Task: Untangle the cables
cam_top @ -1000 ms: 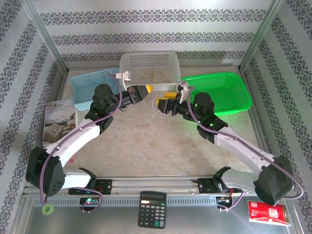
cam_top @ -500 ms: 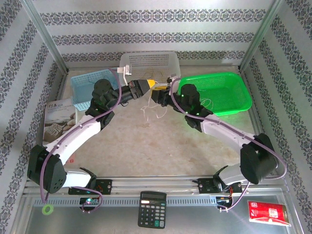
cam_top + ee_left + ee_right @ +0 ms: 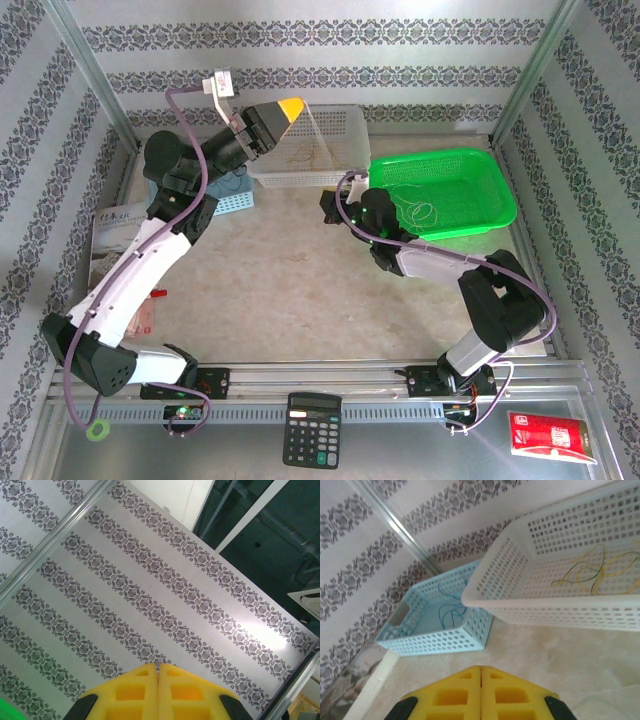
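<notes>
Both grippers have just parted: left gripper (image 3: 291, 105) shut, raised above the tan cables (image 3: 308, 152) in the white basket (image 3: 350, 112); right gripper (image 3: 480, 672) shut on the whitish cable hanging from the left one, beside the whitish loop (image 3: 422, 211) in the green tray (image 3: 505, 212), so untangling looks nearly done

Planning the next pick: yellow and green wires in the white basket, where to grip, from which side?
I'd pinch the yellow and green wires where the strands cross, mid-bundle. Come from straight above: they lie flat on the floor of the white basket, whose tall perforated walls block a side approach.
</notes>
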You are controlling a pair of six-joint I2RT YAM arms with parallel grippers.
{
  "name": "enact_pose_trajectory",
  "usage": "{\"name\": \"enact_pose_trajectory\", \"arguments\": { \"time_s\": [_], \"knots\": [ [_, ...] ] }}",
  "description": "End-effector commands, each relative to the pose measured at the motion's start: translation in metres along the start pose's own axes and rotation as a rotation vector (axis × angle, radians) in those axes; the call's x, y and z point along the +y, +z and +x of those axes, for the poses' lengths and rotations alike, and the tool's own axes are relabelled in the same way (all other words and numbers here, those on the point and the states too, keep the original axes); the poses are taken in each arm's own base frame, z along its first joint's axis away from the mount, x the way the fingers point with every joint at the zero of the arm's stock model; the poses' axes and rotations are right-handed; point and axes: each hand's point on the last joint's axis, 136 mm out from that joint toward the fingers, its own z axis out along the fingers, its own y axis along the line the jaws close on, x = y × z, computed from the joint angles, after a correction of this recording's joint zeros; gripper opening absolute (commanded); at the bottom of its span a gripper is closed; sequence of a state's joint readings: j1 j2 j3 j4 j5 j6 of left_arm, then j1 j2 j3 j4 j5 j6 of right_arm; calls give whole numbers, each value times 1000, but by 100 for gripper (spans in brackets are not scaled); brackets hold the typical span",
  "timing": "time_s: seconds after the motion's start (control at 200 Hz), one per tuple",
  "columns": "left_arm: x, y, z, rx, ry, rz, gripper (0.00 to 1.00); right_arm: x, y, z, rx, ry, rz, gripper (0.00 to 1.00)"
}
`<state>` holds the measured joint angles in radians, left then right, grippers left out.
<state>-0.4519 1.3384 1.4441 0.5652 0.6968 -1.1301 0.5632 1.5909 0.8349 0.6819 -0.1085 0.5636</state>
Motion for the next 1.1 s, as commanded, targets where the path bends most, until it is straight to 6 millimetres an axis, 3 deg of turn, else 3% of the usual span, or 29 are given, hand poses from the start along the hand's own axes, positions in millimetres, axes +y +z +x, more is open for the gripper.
{"name": "enact_pose_trajectory", "arguments": {
  "time_s": [0.0, 0.12, 0.245, 0.57, 0.685, 0.73, 0.849, 1.094],
  "knots": [
    [-17, 5, -13, -37, 29, 52, 0, -27, -9, -8, -57, 58, 68, 0],
    [-5, 3, -10, -38, 28, 25, 0, -39, -25, -19, -86, 73, 89, 0],
    [21, 0, 4, -21, -1, -23, 0, -42, -45, -38, -123, 77, 97, 0],
    [110, -23, 71, 97, -77, -181, 0, -44, -91, -108, -206, 51, 150, 0],
    [130, -34, 91, 133, -89, -226, 19, -50, -100, -128, -236, 40, 189, 0],
    [136, -38, 97, 149, -87, -242, 38, -54, -103, -135, -250, 37, 215, 0],
    [155, -54, 113, 186, -63, -341, 99, -77, -114, -152, -291, 31, 345, 0],
    [189, -103, 131, 214, 0, -573, 100, -136, -143, -170, -364, 16, 637, 0]
  ]
}}
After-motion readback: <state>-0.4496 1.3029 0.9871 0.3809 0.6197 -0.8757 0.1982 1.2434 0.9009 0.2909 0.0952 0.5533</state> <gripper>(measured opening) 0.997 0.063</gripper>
